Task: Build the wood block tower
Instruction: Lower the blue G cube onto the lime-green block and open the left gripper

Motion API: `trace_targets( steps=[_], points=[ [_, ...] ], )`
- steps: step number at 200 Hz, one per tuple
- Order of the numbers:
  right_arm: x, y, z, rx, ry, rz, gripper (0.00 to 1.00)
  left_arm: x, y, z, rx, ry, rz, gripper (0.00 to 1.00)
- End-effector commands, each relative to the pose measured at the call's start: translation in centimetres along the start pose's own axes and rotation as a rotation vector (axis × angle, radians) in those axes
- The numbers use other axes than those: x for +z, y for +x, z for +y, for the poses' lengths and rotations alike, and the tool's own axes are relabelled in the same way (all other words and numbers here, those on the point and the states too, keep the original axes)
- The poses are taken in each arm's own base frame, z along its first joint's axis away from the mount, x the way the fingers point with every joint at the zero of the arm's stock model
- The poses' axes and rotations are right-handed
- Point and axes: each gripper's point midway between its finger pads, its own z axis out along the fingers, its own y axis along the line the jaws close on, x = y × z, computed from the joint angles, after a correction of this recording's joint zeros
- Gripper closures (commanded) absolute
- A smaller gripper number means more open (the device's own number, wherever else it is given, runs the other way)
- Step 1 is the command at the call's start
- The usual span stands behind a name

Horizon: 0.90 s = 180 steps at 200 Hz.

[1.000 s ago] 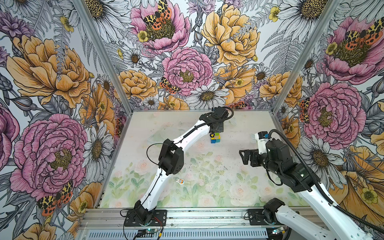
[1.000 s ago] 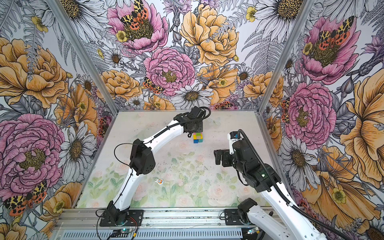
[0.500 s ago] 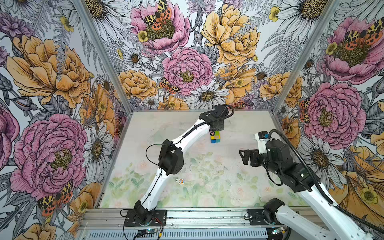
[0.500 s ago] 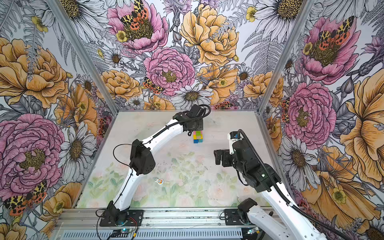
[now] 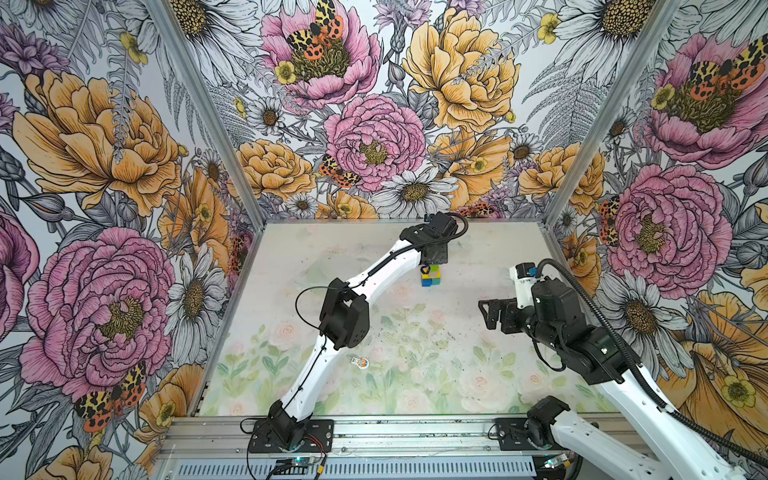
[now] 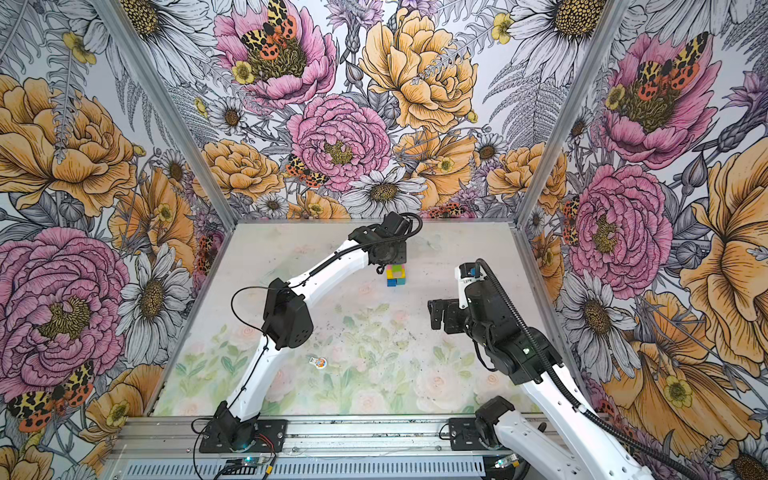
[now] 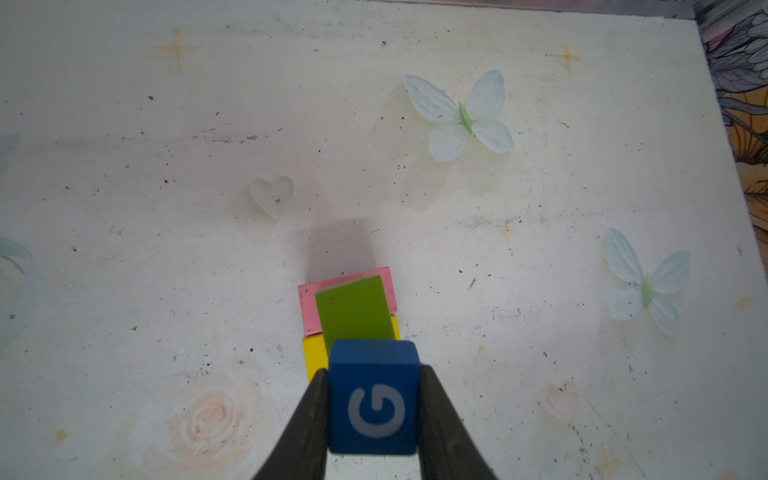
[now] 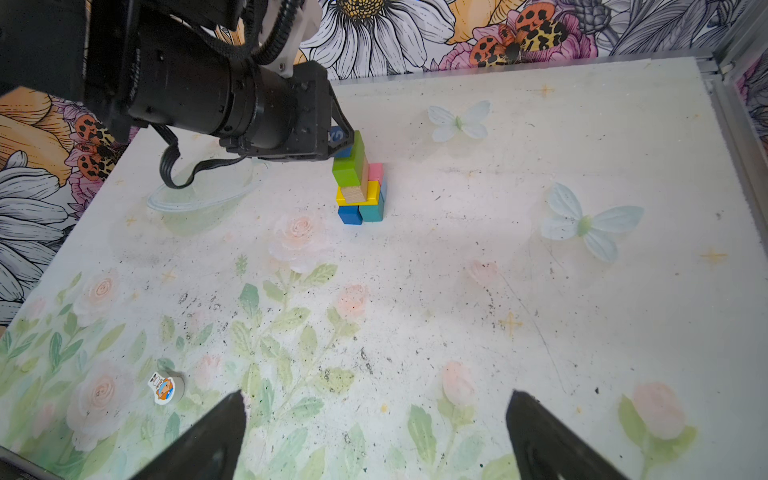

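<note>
Floral-papered walls (image 5: 124,166) of giant pink and orange peonies, daisies and spotted moths enclose a pale bench (image 5: 415,374) printed with faint roses, leaves and pale butterflies, its surface peppered with dark specks.

Two white-and-black robot arms rise from a metal rail (image 5: 415,432) at the near edge. The left arm (image 5: 353,291) stretches to the far middle of the bench; the right arm (image 5: 582,345) hangs back on the right, its lower part cut off by the frame.

The small multicoloured tower of painted wood blocks (image 8: 359,187) stands at the far middle, well apart from the right arm: a dark blue cube (image 8: 349,215) and a teal cube (image 8: 372,212) lowest, a yellow brick (image 8: 374,192) over them with a pink brick (image 8: 375,171) behind it at the same level, then a bare-wood brick (image 8: 358,193), with a green oblong brick (image 8: 348,166) above, tilted. In both top views the left wrist hides only part of the stack.

The left pincer (image 7: 374,415) pinches a blue wooden cube (image 7: 372,397) stamped with a pale letter "G", held just over the green brick. The right pincer (image 8: 374,432) hangs with its black fingers (image 8: 208,440) spread wide, nothing between them.

A small round sticker (image 8: 163,388) with an orange cartoon figure lies on the near left; any writing on it is too small to read.
</note>
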Motion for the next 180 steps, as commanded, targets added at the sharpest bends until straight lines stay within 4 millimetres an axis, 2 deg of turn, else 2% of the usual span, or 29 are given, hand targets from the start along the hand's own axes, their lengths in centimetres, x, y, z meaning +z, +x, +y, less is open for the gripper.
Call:
trace_targets(
  steps=[1,180],
  points=[
    [-0.11,-0.50,-0.48,-0.007,0.021,-0.027,0.00,-0.35,-0.68,0.01,-0.019,-0.006,-0.023,0.71],
    [-0.27,-0.48,-0.52,-0.009,0.019,-0.031,0.00,-0.38,-0.93,0.05,-0.017,-0.007,-0.030,0.69]
  ],
)
